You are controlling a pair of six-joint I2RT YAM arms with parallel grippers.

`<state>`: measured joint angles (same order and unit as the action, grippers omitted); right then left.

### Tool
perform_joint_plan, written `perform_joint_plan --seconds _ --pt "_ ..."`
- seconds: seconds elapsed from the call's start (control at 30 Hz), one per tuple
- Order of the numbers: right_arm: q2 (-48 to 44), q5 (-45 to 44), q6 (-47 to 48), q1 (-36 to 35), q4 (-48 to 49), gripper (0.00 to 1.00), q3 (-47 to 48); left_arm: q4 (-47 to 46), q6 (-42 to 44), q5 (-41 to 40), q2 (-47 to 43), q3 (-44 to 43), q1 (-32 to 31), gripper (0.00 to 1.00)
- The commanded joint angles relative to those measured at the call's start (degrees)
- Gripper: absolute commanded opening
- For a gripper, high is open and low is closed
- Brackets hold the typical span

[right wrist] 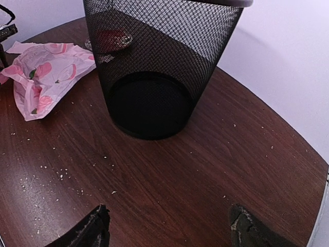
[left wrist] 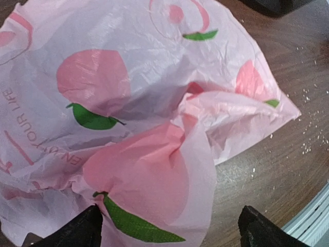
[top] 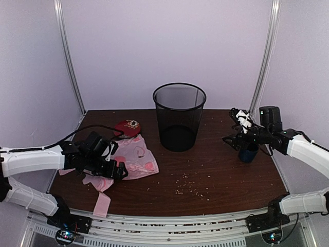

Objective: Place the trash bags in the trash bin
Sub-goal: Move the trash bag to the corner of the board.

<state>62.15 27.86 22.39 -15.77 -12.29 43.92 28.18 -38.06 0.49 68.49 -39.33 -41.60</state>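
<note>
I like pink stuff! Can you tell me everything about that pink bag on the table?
The pink bag is thin, crinkly plastic, pale pink with darker peach prints, green leaves and some lettering. It lies crumpled on the brown table, left of the black bin, not in it. One strap trails toward the near edge. The left gripper hangs open over a bunched fold; I cannot tell if it touches.

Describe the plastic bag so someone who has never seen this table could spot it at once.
Start at the black mesh bin at the back middle of the brown table. Just left of it and nearer the front, the bag lies crumpled on the tabletop under the left claw. It is the only pale pink, crinkly thing, printed with darker pink fruit and green leaves.
</note>
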Motion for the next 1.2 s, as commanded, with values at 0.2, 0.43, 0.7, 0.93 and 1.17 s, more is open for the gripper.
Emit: perform_joint_plan --seconds 0.2,0.43,0.7,0.93,1.17 --pt "-0.42 -1.37 2.57 -2.51 -0.68 0.8 -0.51 -18.23 -1.56 -6.46 16.52 0.24 -15.77 0.89" --pt "-0.47 -2.09 2.06 -2.51 -0.06 0.8 -0.69 -22.25 0.55 -8.64 33.42 -10.43 -27.17 0.86" --pt "-1.42 -3.44 -2.36 -2.13 2.1 0.8 0.18 -22.86 8.21 -10.56 45.44 -26.81 -38.68 0.83" --pt "-1.73 2.67 -1.32 -3.69 -6.77 0.76 8.35 -13.62 7.09 -21.47 30.6 -28.86 -41.97 0.89" --pt "-1.11 -5.34 7.35 -16.72 -13.61 0.69 10.16 -7.14 -6.37 -24.13 8.69 -13.14 -37.32 0.96"
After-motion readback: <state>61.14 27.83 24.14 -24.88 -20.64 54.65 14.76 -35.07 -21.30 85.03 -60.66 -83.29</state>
